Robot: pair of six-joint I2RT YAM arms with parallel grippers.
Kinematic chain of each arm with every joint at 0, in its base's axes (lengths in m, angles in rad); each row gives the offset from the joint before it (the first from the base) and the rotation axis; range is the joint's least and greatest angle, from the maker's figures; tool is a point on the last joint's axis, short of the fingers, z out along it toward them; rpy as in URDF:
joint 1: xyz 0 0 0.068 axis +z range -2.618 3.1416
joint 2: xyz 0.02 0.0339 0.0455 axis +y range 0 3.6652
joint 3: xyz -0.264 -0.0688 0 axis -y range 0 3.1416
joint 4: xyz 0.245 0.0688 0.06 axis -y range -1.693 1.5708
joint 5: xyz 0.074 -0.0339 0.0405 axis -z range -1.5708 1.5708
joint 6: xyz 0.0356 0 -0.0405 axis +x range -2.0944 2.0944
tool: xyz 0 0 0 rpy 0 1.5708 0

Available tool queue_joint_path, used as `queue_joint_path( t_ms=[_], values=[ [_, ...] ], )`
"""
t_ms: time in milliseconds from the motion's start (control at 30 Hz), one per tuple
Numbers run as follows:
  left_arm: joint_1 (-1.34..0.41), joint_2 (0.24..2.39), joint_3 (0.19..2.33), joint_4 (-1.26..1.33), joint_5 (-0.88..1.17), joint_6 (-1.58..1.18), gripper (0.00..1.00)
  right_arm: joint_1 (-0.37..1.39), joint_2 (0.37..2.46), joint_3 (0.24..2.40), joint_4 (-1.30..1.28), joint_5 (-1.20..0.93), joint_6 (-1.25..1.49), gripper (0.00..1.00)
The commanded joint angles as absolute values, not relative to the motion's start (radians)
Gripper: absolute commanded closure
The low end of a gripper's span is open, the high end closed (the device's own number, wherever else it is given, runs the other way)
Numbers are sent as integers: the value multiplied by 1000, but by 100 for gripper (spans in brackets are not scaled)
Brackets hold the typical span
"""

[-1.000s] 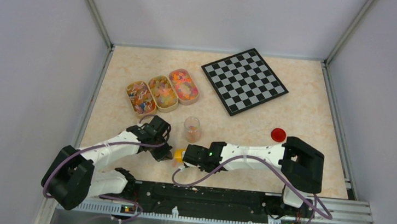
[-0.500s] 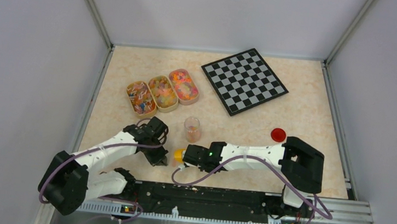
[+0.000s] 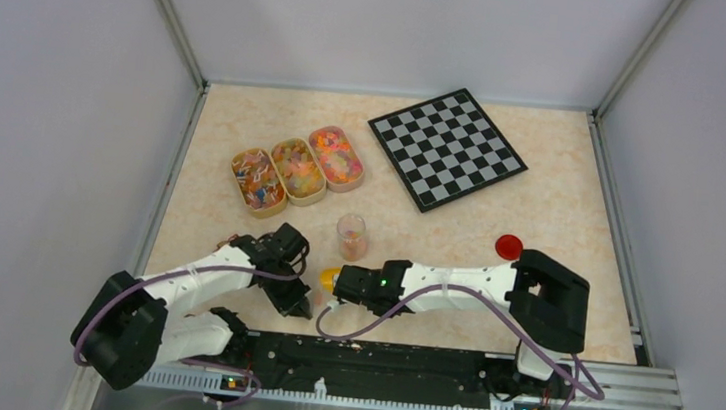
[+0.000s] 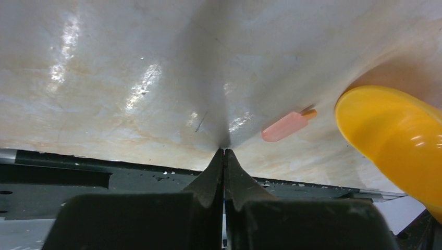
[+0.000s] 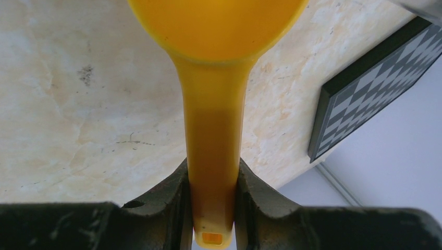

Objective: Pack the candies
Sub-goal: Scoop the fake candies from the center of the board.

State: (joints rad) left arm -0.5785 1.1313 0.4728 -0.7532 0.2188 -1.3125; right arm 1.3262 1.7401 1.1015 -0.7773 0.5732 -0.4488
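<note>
On glossy marbled tabletop (image 4: 130, 78), L claw (image 4: 224, 154) pinched together, R claw (image 5: 212, 177) clamps smooth yellow scoop (image 5: 216, 31).

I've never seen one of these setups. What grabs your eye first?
Three oval trays heaped with bright candies sit left of centre on the table, beside a black-and-white chessboard set askew at the far right. Near the front, the right gripper pinches the handle of a vivid yellow scoop, close to a small clear jar.

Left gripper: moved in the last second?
Yes. In the top view the left gripper has drawn back toward the near rail, farther from the clear jar, with its jaws shut.
</note>
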Motion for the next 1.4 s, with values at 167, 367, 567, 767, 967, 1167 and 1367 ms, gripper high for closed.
queue_joint_path(
  t_ms=[167,367,567,767,967,1167,1367],
  values=[
    [-584,1157,412,-619,213,-1413,100,1333,1733,1122,-704,661,-511,100],
    [-583,1182,423,-624,181,-1411,100,1354,1731,1079,-635,688,-540,100],
    [-582,1181,446,-697,116,-1402,100,1358,1752,1052,-595,740,-543,100],
    [-581,1168,416,-668,125,-1435,100,1374,1761,1027,-538,768,-558,100],
    [-580,1135,420,-701,65,-1447,100,1391,1727,990,-490,770,-590,100],
    [-580,1061,405,-704,31,-1488,100,1400,1724,1002,-516,750,-592,100],
    [-580,1005,382,-675,55,-1505,100,1401,1723,1006,-539,741,-568,100]
  ],
)
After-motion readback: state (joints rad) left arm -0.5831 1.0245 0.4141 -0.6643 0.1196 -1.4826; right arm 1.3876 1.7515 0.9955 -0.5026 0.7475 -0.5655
